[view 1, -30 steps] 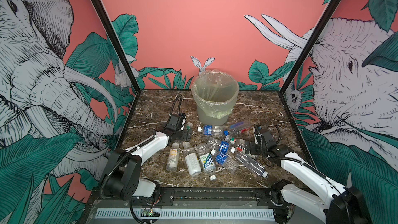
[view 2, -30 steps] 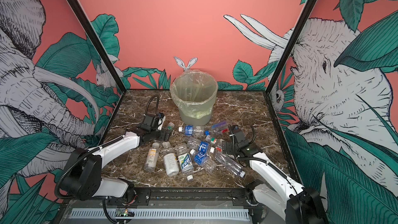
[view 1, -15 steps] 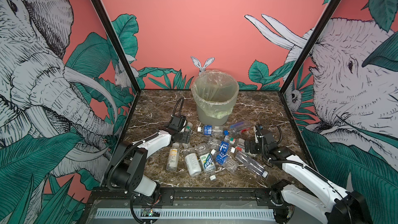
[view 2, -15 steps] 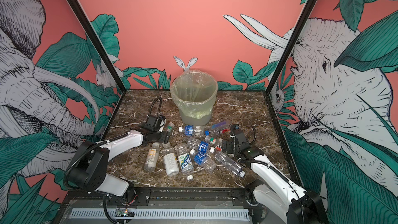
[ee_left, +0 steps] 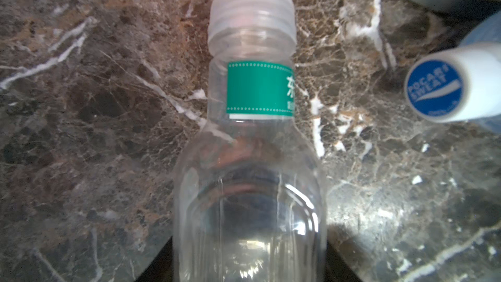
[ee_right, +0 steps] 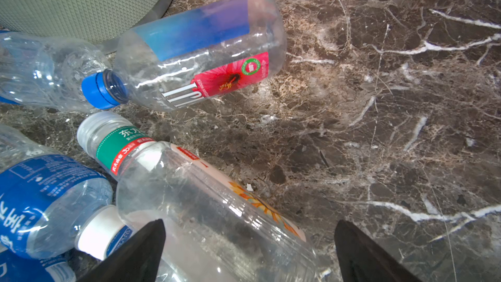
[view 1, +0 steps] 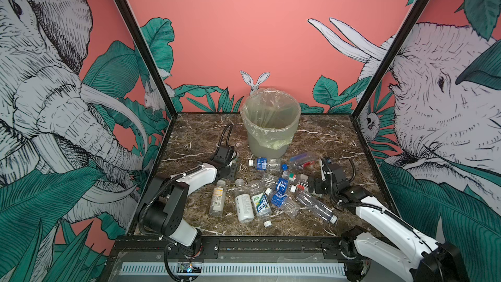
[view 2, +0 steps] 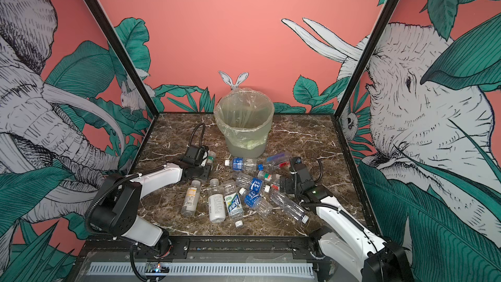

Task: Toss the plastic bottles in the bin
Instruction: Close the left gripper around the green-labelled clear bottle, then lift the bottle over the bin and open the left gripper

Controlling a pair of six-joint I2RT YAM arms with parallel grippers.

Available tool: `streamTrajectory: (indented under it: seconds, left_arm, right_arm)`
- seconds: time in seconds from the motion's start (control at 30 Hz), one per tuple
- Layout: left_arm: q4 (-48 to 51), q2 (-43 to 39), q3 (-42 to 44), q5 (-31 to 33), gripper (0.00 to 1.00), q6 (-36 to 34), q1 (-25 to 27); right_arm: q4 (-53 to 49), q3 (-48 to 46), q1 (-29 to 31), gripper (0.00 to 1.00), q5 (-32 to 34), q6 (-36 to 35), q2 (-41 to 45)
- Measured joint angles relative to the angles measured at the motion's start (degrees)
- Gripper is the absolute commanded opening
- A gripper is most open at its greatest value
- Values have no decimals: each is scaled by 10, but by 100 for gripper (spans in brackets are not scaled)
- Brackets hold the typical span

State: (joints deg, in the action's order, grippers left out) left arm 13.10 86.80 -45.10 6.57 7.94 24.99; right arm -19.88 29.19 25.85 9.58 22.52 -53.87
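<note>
1 green-banded bottle (ee_left: 249, 185), on or just above the worktop (ee_left: 81, 104) near the bin (view 2: 244, 136), is clenched in the left fingers (ee_left: 158, 267), its long axis running straight out from them, cap leading. The right fingers (ee_right: 135, 256) gape, released, astride another bottle (ee_right: 217, 207).

The left arm (view 1: 202, 176) and right arm (view 1: 379, 214) wear smooth white shells between chunky black joints. Just behind the left claw (view 2: 208, 161) and the right claw (ee_right: 248, 229) sit boxy black wrist blocks (view 1: 223, 154), each with a black ribbed cable (view 1: 224, 135) arching off it. The right claw's fingers (ee_right: 141, 250) are black wedges tapering to points.
</note>
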Motion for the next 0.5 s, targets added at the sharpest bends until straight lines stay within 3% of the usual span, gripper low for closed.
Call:
streamTrajectory:
  seconds: [0.27,0.5]
  left_arm:
    - [-37,-141,47,14,47,2,0]
    - [-71,-282,119,-11,48,12,0]
  right_arm:
    - [2,0,0,99,-1,0,12]
    - [7,-9,0,99,-2,0,30]
